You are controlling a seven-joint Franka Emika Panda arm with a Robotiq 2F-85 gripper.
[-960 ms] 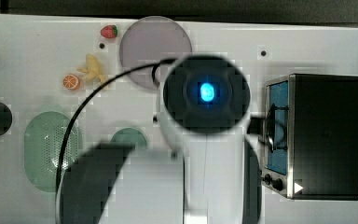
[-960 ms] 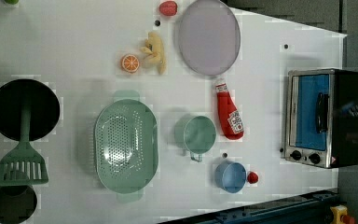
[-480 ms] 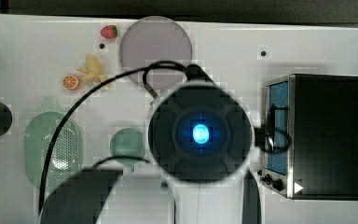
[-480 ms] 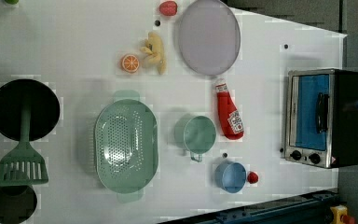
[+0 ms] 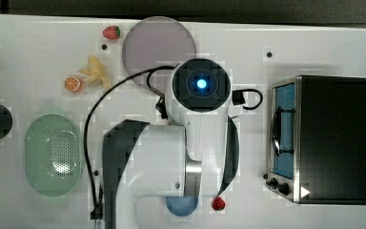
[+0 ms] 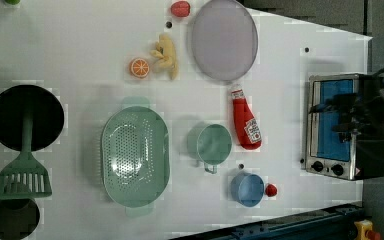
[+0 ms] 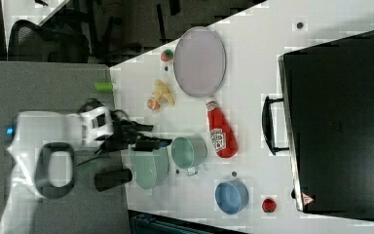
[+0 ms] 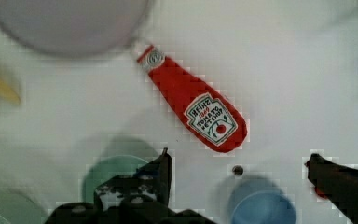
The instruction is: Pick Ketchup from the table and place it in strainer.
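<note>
Red Ketchup (image 6: 245,124) bottle is lying flat on the white table (image 6: 80,60), long axis running up-down in the left view, cap toward the purple plate (image 6: 223,39). One Ketchup, one strainer (image 6: 135,156), one green cup (image 6: 212,144), one blue bowl (image 6: 246,188). The claw (image 8: 237,170) hangs wide open above it, gripping nothing.

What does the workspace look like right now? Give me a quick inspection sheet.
Surface: white table, no spills seen.
Job's things: ketchup bottle lying flat beside the green cup; strainer holds nothing.
Clutter: grey plate, blue bowl, small red fruit, strawberry, orange slice, spatula, black pan.
Claw: claw open, above the table, holding nothing; bottle lies ahead of it in the wrist view.
Cables: black cable looping along the arm.
Surroundings: toaster oven at the left view's right; chair beyond the table.
</note>
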